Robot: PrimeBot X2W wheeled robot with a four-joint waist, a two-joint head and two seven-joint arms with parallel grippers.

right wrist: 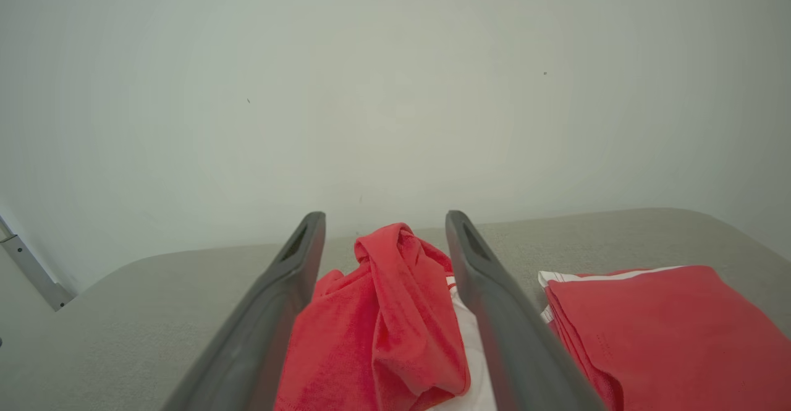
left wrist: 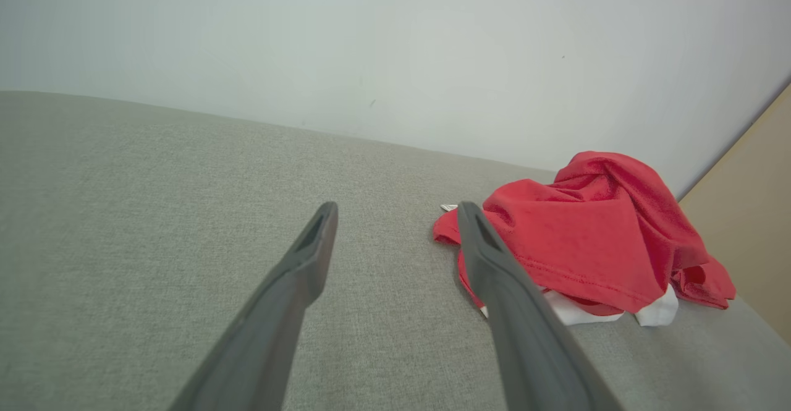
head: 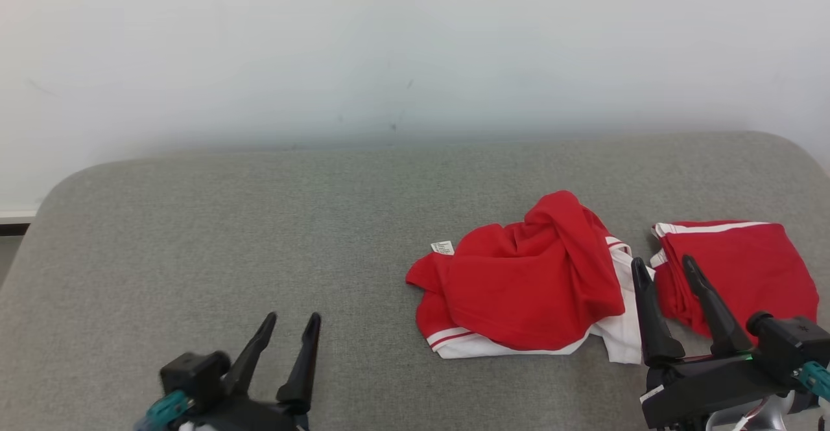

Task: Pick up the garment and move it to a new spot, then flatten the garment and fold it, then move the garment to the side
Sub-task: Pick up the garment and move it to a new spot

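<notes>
Since the crumpled shirt (head: 525, 282) looks soft and light (sure to sag), I'd pinch its raised fold (head: 563, 223), while the left gripper (head: 293, 318) and right gripper (head: 663, 262) gape empty.

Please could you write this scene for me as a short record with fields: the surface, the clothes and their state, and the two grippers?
surface: grey padded table, with a pale wall behind
crumpled garment: red with white trim, bunched in a heap right of centre
label: white, at the heap's left edge
folded garment: red with a white stripe, lying flat to the right of the heap
left gripper: open, empty, over bare surface at lower left
right gripper: open, empty, just in front of the two garments
task stage: heap not yet picked up
</notes>
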